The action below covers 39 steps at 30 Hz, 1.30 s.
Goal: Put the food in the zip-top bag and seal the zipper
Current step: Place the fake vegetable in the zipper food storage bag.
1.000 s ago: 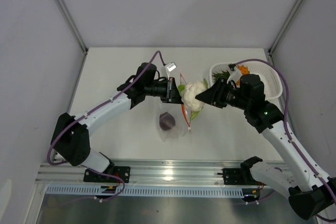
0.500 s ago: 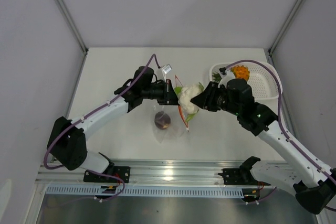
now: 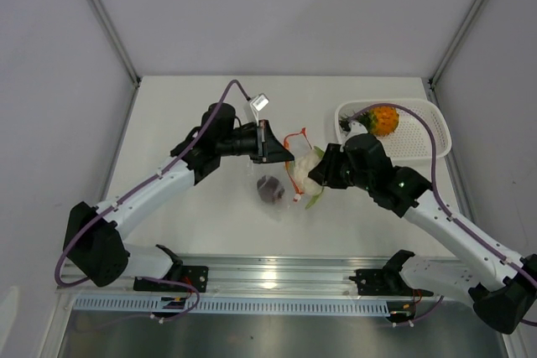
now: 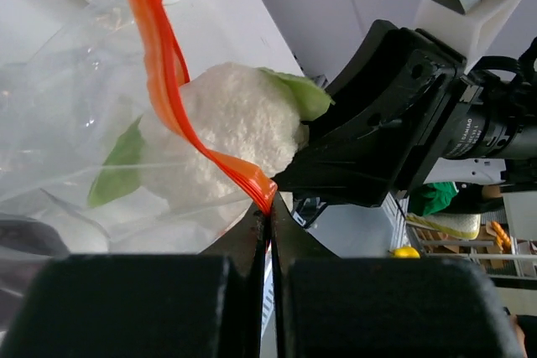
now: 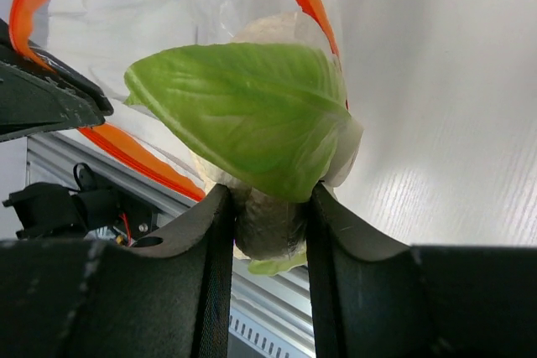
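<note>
Pinching one side of the thin red-orange zipper strip (image 4: 164,81), the left hand (image 4: 268,224) has its two dark fingers pressed flat together, with the middle of that side caught between the tips. From that pinch the strip rises in a loop and carries the mouth edge of the clear, crinkly plastic zip-top bag (image 4: 59,123).

The right hand (image 5: 267,207) faces the left hand across the bag. Its fingers (image 5: 210,274) are partly spread and clamped on the base of the white and pale-green toy vegetable piece (image 5: 243,115), one finger on each side. A broad green leaf lies just above the fingertips. In the right wrist view a length of red-orange strip passes on either side of the piece, so it sits in the open mouth of the bag. In the left wrist view the strip crosses in front of the piece's white head.

Seen from above, the two hands meet near the middle of the white worktop (image 3: 185,123), the left hand (image 3: 275,142) just beside the strip (image 3: 295,138) and the right hand (image 3: 323,169) to the right of the vegetable piece (image 3: 304,169). The bag (image 3: 281,207) extends toward the near edge. Through its film shows the dark red-purple round toy fruit (image 3: 270,189), inside the bag. Whether the bag's bottom rests on the worktop cannot be told.

At the far right, well apart from the bag, the orange toy pineapple with a spiky green crown (image 3: 384,119) lies in the white perforated plastic basket (image 3: 428,136).
</note>
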Tool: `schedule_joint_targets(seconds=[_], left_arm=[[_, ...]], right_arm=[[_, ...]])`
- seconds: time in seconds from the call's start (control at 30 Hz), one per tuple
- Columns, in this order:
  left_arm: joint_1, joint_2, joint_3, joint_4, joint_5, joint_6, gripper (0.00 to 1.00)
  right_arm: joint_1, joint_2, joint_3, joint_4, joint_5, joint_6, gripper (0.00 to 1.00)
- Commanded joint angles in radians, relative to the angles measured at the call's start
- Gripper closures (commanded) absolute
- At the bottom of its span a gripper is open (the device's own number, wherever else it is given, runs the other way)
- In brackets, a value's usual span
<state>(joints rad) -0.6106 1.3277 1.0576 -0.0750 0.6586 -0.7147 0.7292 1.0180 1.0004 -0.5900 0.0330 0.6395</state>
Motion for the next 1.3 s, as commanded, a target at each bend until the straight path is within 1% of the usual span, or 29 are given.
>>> schedule_joint_targets(seconds=[0.0, 0.13, 0.33, 0.5, 0.7, 0.8, 0.93, 1.03, 1.17, 1.27], left_arm=[[-0.005, -0.009, 0.021, 0.067, 0.064, -0.025, 1.00], [-0.005, 0.007, 0.025, 0.057, 0.093, -0.011, 0.99], [-0.006, 0.007, 0.013, 0.017, 0.084, 0.027, 0.99], [-0.014, 0.002, -0.004, 0.021, 0.085, 0.034, 0.99], [-0.020, -0.009, 0.013, 0.012, 0.085, 0.046, 1.00], [-0.021, -0.002, 0.031, -0.032, 0.075, 0.070, 0.99], [-0.025, -0.001, 0.027, -0.037, 0.056, 0.075, 0.99], [-0.025, 0.005, 0.033, -0.060, 0.017, 0.090, 0.99], [-0.026, 0.007, 0.024, -0.059, -0.020, 0.092, 0.99], [-0.028, 0.007, 0.019, -0.049, -0.034, 0.087, 0.99]], right_arm=[[0.006, 0.017, 0.006, 0.087, -0.079, -0.046, 1.00], [0.006, 0.042, 0.038, 0.120, -0.137, -0.083, 1.00], [-0.020, 0.047, 0.142, 0.101, -0.134, -0.100, 1.00], [-0.097, 0.077, 0.202, 0.116, -0.185, -0.054, 1.00], [-0.125, 0.145, 0.218, 0.137, -0.254, 0.022, 1.00], [-0.142, 0.159, 0.230, 0.139, -0.283, 0.041, 1.00], [-0.157, 0.174, 0.248, 0.118, -0.321, 0.069, 1.00], [-0.171, 0.165, 0.241, 0.110, -0.335, 0.149, 1.00], [-0.197, 0.136, 0.178, 0.180, -0.406, 0.287, 1.00], [-0.200, 0.123, 0.158, 0.182, -0.393, 0.331, 1.00]])
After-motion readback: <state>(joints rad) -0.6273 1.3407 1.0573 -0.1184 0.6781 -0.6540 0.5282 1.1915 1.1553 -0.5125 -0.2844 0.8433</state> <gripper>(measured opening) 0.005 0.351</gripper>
